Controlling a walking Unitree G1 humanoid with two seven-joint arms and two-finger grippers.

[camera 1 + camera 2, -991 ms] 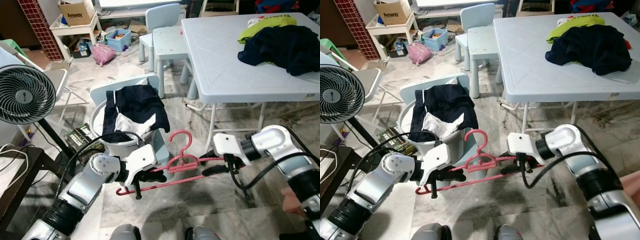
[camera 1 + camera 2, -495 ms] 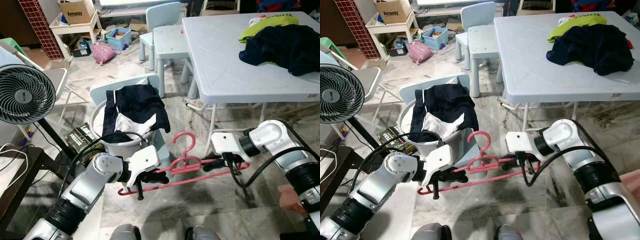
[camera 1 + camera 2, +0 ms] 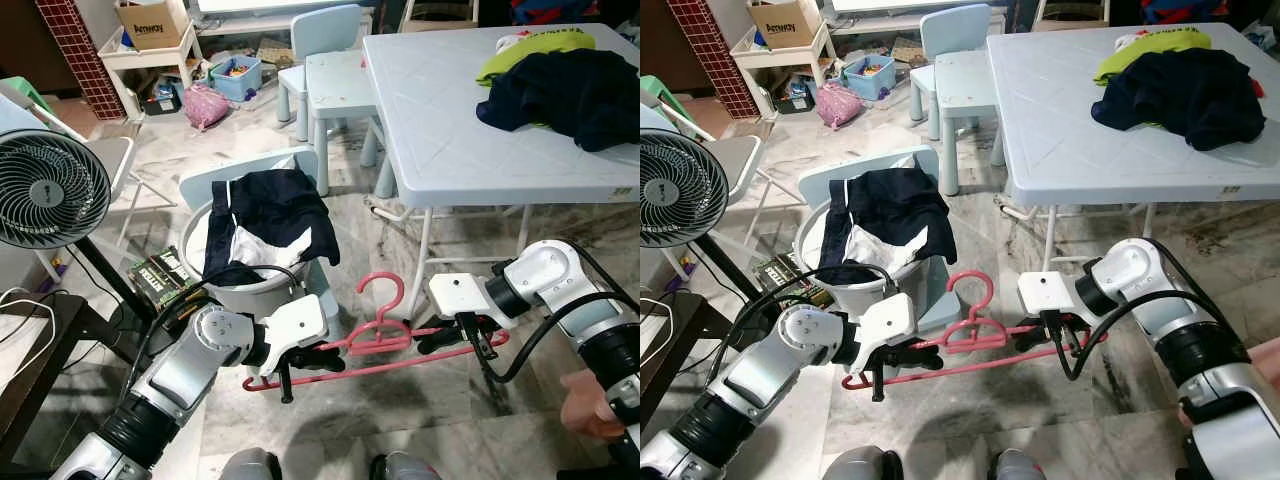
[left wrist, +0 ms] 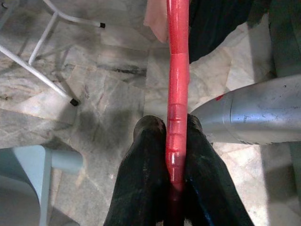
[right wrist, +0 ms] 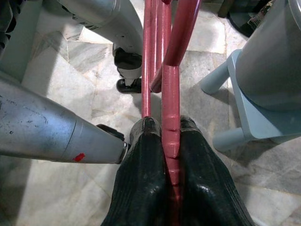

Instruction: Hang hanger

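Between the two grippers, a pink hanger (image 3: 385, 338) is hanging level; left gripper (image 3: 300, 357) and right gripper (image 3: 447, 340) are clamping its ends.

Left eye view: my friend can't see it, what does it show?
Two robot grippers, left and right, hold a pink hanger level above the floor, one at each end. Behind it, dark clothes fill a basket.

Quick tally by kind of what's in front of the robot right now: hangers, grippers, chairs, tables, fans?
Hangers: 1, the pink hanger, held at both ends
Grippers: 2, left gripper and right gripper
Chairs: at least 3, pale blue chair, the chair with the laundry tub and the grey folding chair
Tables: at least 2, white table and small pale blue table
Fans: 1, fan
Total: at least 9
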